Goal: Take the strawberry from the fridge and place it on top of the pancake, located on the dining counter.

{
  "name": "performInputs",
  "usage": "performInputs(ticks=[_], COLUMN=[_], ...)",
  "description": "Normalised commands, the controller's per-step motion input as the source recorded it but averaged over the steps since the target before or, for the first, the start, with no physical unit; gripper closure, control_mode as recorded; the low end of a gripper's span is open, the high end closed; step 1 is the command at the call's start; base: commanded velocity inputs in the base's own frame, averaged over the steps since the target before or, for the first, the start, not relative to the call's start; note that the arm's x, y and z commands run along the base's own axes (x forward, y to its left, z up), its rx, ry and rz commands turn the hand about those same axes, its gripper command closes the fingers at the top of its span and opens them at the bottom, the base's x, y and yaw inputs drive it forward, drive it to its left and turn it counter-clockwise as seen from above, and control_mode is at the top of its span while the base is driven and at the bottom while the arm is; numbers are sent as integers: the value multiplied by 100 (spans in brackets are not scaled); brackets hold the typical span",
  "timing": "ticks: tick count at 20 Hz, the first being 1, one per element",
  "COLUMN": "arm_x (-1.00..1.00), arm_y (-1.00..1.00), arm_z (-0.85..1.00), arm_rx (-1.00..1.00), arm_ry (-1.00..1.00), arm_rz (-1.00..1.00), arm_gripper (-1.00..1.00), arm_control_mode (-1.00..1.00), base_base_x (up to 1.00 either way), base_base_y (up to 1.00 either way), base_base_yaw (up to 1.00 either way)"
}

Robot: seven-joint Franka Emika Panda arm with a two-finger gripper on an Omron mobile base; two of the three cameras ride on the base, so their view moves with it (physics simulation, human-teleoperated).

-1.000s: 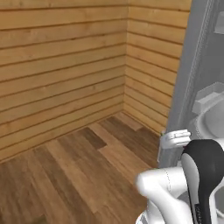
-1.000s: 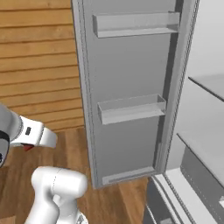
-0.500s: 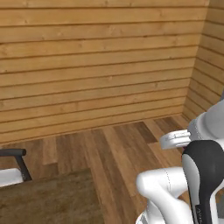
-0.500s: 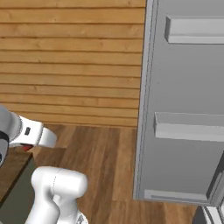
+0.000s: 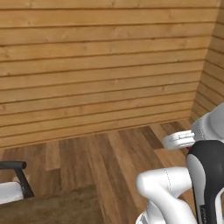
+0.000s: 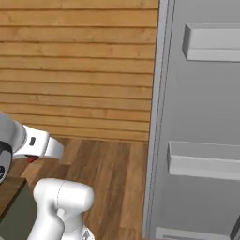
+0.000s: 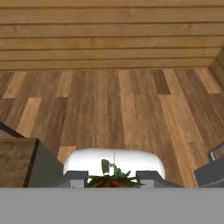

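Strawberry (image 7: 111, 179), small, light, soft and probably easily bruised, is sitting at six o'clock in the hand view, where the gripper (image 7: 111, 176) is pinching its red body below the green leaves.

Base views flank the arm; both face plank wall (image 5: 100, 78)
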Motion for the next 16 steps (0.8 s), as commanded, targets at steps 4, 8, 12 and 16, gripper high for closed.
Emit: performInputs(ticks=[4, 8, 12, 16], arm_x=[0, 0, 0, 0], arm_y=[0, 0, 0, 0], arm_z=[0, 0, 0, 0], arm_rx=[0, 0, 0, 0], arm_ry=[0, 0, 0, 0], arm_rz=[0, 0, 0, 0], arm_gripper=[100, 100, 100, 100], arm_control_mode=[100, 100, 100, 100], base_base_x=[100, 100, 100, 100], base_base_y=[0, 4, 11, 26], base_base_yaw=[0, 0, 0, 3])
